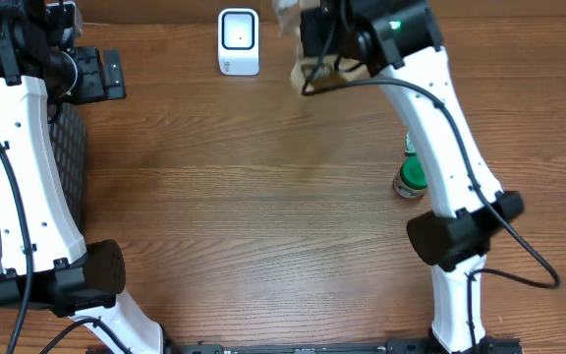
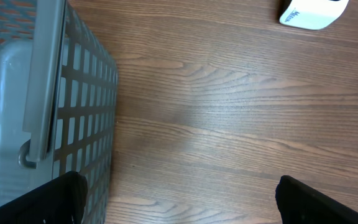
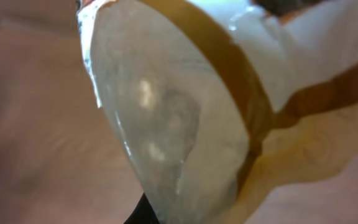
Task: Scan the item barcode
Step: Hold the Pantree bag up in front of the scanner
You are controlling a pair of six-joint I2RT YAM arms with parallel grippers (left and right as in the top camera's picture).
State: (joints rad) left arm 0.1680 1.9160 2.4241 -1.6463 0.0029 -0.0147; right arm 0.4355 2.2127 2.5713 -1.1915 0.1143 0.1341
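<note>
My right gripper (image 1: 318, 41) is shut on the item (image 1: 324, 73), a pale, partly clear packet with tan-brown bands, and holds it above the table at the back, just right of the white scanner (image 1: 238, 41). In the right wrist view the packet (image 3: 173, 118) fills the frame and no barcode shows. Only a dark bit of one finger (image 3: 143, 215) shows below it. My left gripper (image 1: 96, 76) hangs open and empty at the far left, over the table beside the basket; its fingers (image 2: 48, 202) stand wide apart. The scanner (image 2: 309, 12) shows at the top right of the left wrist view.
A grey mesh basket (image 1: 67, 167) stands along the left edge, and its wall (image 2: 86, 93) is close to my left fingers. A small green-capped bottle (image 1: 411, 177) lies on the table beside the right arm.
</note>
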